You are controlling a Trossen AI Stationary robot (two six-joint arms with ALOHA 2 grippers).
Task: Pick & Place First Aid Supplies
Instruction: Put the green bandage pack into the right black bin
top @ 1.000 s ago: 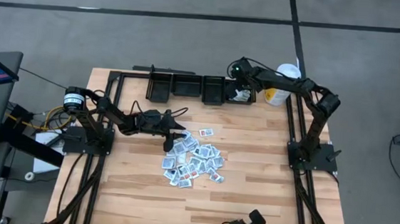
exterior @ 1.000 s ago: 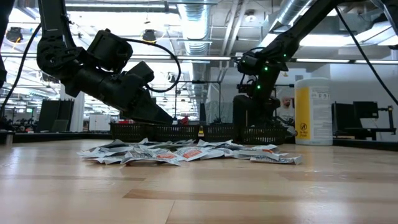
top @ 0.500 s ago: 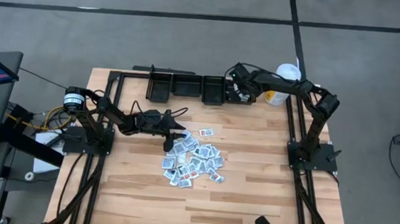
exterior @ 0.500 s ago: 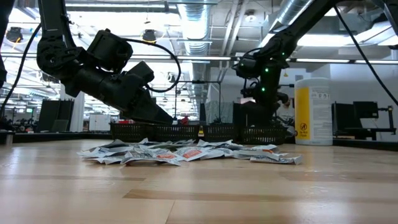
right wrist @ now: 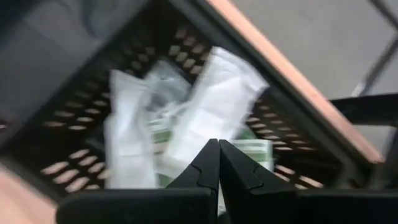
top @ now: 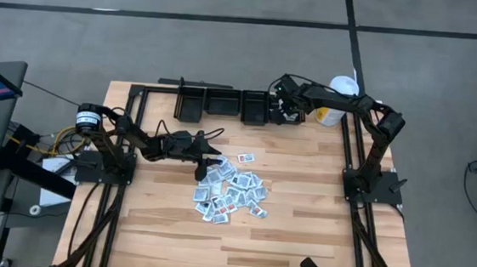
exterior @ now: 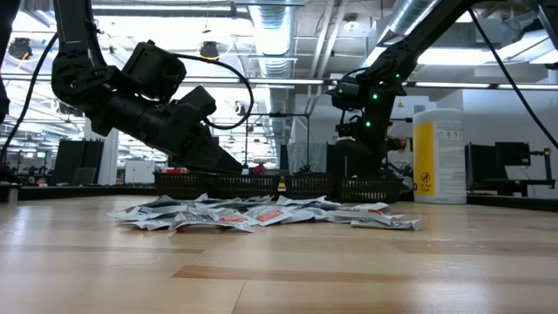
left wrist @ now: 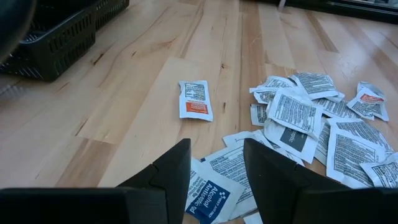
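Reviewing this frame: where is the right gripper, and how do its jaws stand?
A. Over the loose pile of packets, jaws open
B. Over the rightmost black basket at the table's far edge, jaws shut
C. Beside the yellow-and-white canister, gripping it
B: the right gripper hangs over the rightmost black basket, jaws pressed together with nothing between them, white and green-striped packets lying in the basket below.

In the right wrist view, the packets (right wrist: 211, 106) in the black basket (right wrist: 81, 168) are blurred (print unreadable). In the left wrist view, the pile of packets (left wrist: 323, 124) is cut off at the edge. Packet print is too small to read from above.
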